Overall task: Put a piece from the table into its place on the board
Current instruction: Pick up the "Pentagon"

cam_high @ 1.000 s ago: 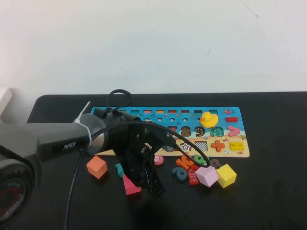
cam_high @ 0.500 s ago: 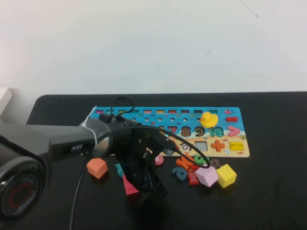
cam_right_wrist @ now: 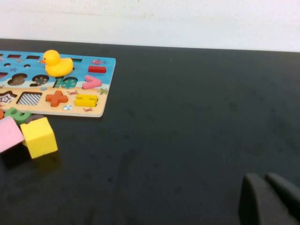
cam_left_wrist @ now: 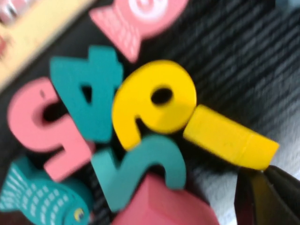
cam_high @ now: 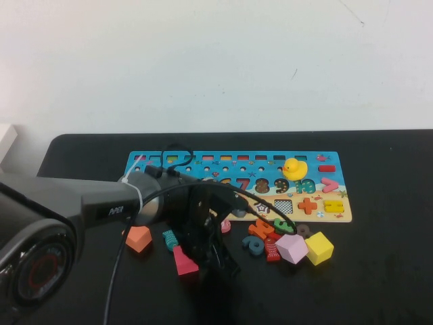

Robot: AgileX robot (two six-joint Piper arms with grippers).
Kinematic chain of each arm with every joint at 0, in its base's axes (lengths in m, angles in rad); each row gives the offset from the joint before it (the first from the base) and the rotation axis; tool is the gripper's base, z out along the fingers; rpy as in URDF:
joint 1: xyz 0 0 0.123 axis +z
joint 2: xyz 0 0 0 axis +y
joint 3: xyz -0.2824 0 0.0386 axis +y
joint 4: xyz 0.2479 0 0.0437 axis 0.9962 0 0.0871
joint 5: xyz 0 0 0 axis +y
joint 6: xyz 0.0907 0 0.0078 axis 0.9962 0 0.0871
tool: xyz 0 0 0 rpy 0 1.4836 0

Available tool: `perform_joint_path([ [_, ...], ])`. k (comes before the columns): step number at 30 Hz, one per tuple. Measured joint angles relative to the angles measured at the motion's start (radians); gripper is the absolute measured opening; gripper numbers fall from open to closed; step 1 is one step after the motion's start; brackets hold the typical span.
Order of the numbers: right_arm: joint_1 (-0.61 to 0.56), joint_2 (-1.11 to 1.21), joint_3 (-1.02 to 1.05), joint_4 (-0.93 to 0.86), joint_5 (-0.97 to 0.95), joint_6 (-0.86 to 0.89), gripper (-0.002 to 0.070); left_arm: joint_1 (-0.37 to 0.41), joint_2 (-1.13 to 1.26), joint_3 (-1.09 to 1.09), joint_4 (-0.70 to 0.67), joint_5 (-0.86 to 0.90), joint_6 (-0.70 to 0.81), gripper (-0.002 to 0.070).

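The yellow rectangular piece (cam_left_wrist: 228, 138) lies flat on the black table (cam_high: 379, 284) beside a curly yellow number (cam_left_wrist: 153, 101). In the high view my left arm hides it. My left gripper (cam_high: 221, 263) is down among the loose pieces in front of the board (cam_high: 203, 162). Its fingers look shut, and the tips (cam_left_wrist: 268, 193) touch the rectangular piece's near edge without holding it. The checkered square recess (cam_high: 283, 206) lies open in the board's tan strip, right of the star recess (cam_high: 262, 205); it also shows in the right wrist view (cam_right_wrist: 29, 98). My right gripper (cam_right_wrist: 268, 190) is shut and empty, well above bare table right of the board.
Around the rectangular piece lie a teal 4 (cam_left_wrist: 89, 96), a pink number (cam_left_wrist: 40, 126), a teal curved number (cam_left_wrist: 140, 164), a pink fish (cam_left_wrist: 140, 14) and a pink-red wedge (cam_high: 184, 263). A pink cube (cam_high: 292, 248), a yellow cube (cam_high: 318, 247) and an orange block (cam_high: 139, 238) lie nearby. A duck (cam_high: 294, 168) stands on the board.
My left arm has shifted slightly right and lower over the loose pieces, with its gripper staying near the pink-red wedge. No piece has been picked up.
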Motion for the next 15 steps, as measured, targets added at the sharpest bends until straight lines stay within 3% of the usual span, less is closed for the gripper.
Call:
perform_joint_path([
  [15, 0.0, 0.0, 0.0, 0.0, 0.0, 0.0, 0.0019, 0.0, 0.0, -0.103, 0.021, -0.027, -0.004, -0.0001],
])
